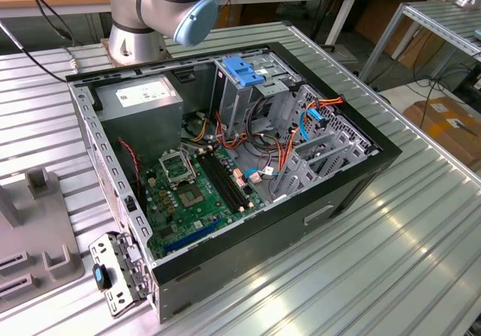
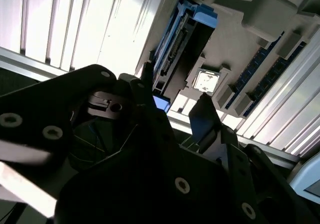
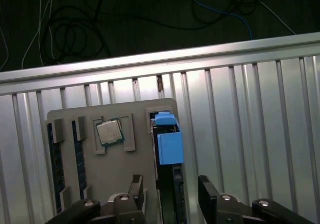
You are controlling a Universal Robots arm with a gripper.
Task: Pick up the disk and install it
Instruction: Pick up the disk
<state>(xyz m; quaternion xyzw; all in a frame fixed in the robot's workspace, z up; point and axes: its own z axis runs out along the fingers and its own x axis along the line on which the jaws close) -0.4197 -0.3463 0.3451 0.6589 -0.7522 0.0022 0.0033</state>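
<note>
The disk (image 3: 169, 143) stands on edge in a slot of a grey holder block (image 3: 127, 161), its blue carrier rail facing up. In the second wrist view the disk (image 2: 176, 46) shows its blue rail and dark side. My gripper (image 3: 171, 191) is open, with one finger (image 3: 136, 186) on each side of the disk's slot, a little above the disk and not touching it. The same dark fingers (image 2: 202, 115) of the gripper (image 2: 175, 101) frame the disk in the second wrist view. Nothing is held.
The holder also carries a processor chip (image 3: 109, 132) and memory sticks (image 3: 55, 154). In the exterior view the open computer case (image 1: 353, 193) lies on the ribbed metal table, with a drive cage topped by a blue latch (image 1: 244, 71), a grey power-supply box (image 1: 143, 99) and the arm's base (image 1: 161, 9).
</note>
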